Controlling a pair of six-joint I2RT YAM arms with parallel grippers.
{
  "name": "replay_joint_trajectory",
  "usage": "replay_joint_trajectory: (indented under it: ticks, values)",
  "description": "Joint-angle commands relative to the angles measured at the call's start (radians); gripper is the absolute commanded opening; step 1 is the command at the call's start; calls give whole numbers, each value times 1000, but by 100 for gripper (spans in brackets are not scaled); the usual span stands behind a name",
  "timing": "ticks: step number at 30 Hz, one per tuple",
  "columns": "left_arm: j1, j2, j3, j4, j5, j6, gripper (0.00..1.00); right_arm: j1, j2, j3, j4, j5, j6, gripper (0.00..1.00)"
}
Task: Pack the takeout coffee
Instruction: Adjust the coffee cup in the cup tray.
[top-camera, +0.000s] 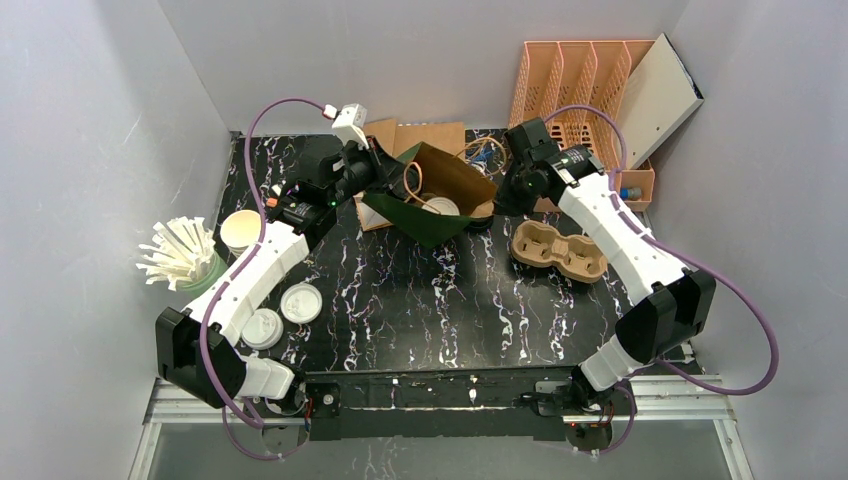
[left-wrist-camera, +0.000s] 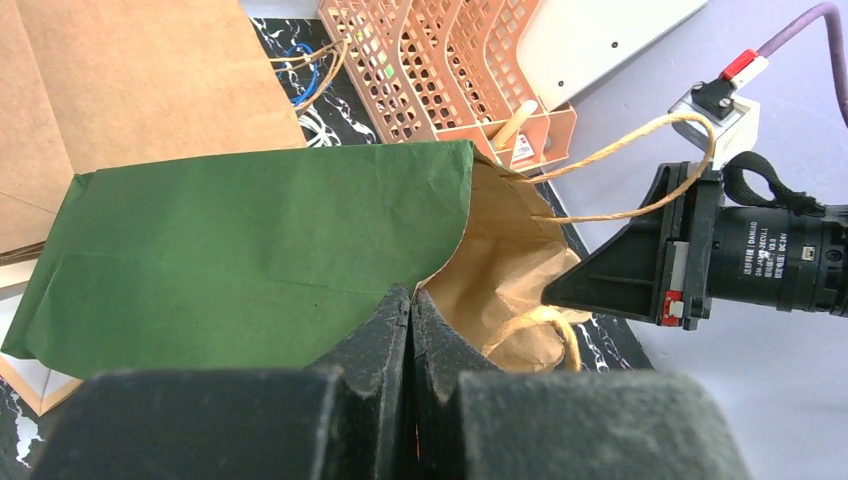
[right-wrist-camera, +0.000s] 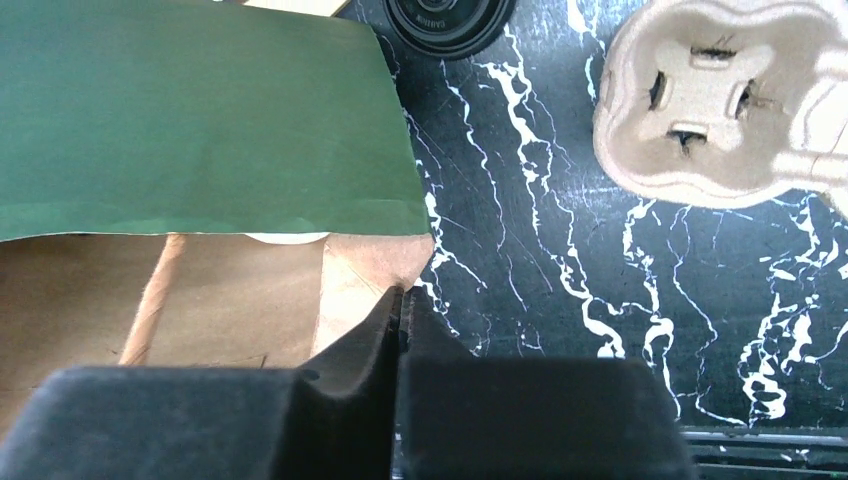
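Observation:
A green paper bag (top-camera: 425, 215) with a brown inside stands upright at the back of the table, its mouth held open. A white-lidded coffee cup (top-camera: 440, 207) shows inside it. My left gripper (left-wrist-camera: 412, 292) is shut on the bag's rim (left-wrist-camera: 440, 270), where the green outside (left-wrist-camera: 250, 250) meets the brown lining. My right gripper (right-wrist-camera: 400, 292) is shut on the opposite rim corner (right-wrist-camera: 385, 262), under the green flap (right-wrist-camera: 200, 120). A pulp cup carrier (top-camera: 558, 251) lies to the right of the bag, nothing in it. In the overhead view the left gripper (top-camera: 375, 185) and right gripper (top-camera: 495, 205) flank the bag's mouth.
A paper cup (top-camera: 240, 232), two white lids (top-camera: 301, 303) and a green cup of white sticks (top-camera: 180, 255) stand at the left. An orange rack (top-camera: 580, 90) and flat cardboard (top-camera: 425, 135) sit at the back. A black round cap (right-wrist-camera: 445, 15) lies beside the bag.

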Motion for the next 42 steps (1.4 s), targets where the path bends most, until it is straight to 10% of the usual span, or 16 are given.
replay_joint_trajectory:
  ticks: [1,26,31,42]
  values:
    - [2,-26,19,-23,-9,21,0,-7,-21,61,29,10,4,2]
    - [2,-122,-29,-154,-181,-6,0,-8,82,313,-86,11,-94,1]
    - [2,-153,-56,-159,-213,-6,2,-8,102,341,-81,-16,-133,29]
    - [2,-171,-46,-186,-297,27,23,-8,109,387,-66,-37,-199,38]
